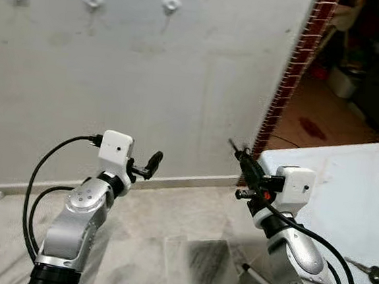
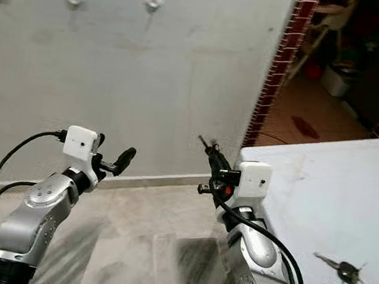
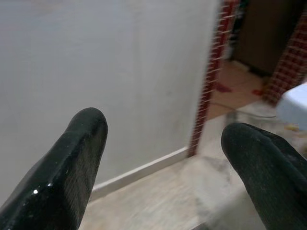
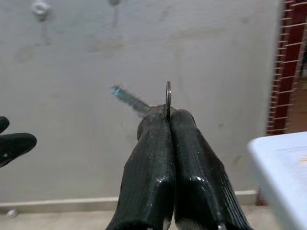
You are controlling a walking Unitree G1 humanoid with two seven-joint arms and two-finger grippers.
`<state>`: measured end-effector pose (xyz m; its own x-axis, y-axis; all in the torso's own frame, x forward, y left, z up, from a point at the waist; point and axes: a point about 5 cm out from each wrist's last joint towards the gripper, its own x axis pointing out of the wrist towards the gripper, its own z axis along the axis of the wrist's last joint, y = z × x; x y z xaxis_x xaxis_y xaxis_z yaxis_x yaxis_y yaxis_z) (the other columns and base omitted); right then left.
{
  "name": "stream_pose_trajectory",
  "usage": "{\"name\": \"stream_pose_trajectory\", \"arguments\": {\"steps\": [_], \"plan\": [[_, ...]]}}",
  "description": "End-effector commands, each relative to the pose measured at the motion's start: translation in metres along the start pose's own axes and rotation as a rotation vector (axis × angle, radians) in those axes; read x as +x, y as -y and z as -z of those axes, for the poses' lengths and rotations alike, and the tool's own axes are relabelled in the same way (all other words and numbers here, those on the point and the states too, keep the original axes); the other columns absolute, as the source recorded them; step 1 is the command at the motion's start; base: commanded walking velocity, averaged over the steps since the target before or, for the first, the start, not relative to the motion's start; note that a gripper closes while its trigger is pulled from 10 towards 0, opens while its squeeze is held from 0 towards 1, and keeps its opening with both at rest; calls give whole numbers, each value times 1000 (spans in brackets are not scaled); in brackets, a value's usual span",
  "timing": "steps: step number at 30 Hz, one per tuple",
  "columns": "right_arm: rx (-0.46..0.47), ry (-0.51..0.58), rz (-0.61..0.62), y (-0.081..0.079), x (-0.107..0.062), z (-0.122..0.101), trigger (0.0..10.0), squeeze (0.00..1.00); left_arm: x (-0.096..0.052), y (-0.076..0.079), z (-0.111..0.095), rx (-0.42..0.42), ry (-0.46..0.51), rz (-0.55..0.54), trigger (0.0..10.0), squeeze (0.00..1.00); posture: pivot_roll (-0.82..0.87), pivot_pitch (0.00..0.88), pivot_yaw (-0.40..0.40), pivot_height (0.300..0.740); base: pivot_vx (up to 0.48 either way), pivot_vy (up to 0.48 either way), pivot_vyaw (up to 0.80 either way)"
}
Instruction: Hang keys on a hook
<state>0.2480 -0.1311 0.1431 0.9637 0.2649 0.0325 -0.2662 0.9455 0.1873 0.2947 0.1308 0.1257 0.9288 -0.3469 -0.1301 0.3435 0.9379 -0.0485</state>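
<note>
Nearest, at five o'clock, a second bunch of keys (image 2: 343,275) lies on the pale table (image 2: 320,190). Marbled floor tiles (image 1: 165,248) run beneath both arms. The right gripper (image 4: 167,111), at centre, is pinched tight on a key ring (image 4: 168,98), its key (image 4: 128,99) jutting out. The left gripper (image 3: 163,139), at nine o'clock, gapes wide. Beyond, the grey wall (image 1: 149,77) carries three white hooks (image 1: 171,4) at eleven o'clock; a brick-edged doorway (image 1: 296,65) stands at one.
</note>
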Motion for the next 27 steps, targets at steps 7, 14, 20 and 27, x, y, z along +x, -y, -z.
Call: {"name": "stream_pose_trajectory", "arguments": {"steps": [7, 14, 20, 27], "plan": [[-9, -5, 14, 3, 0, 1, 10000, 0, 0, 0, -1, 2, -1, 5, 10000, 0, 85, 0, 8, 740, 366, 299, 0], [-7, -7, 11, 4, 0, 1, 10000, 0, 0, 1, -1, -1, -3, 6, 10000, 0, 84, 0, 9, 740, 365, 306, 0], [-7, -4, 10, 3, 0, 1, 10000, 0, 0, 2, 0, 0, -5, 11, 10000, 0, 84, 0, 9, 740, 358, 318, 0], [-10, -2, 7, 3, 1, 1, 10000, 0, 0, 2, 0, 5, -4, 20, 10000, 0, 88, 0, 7, 740, 429, 114, 0]]}}
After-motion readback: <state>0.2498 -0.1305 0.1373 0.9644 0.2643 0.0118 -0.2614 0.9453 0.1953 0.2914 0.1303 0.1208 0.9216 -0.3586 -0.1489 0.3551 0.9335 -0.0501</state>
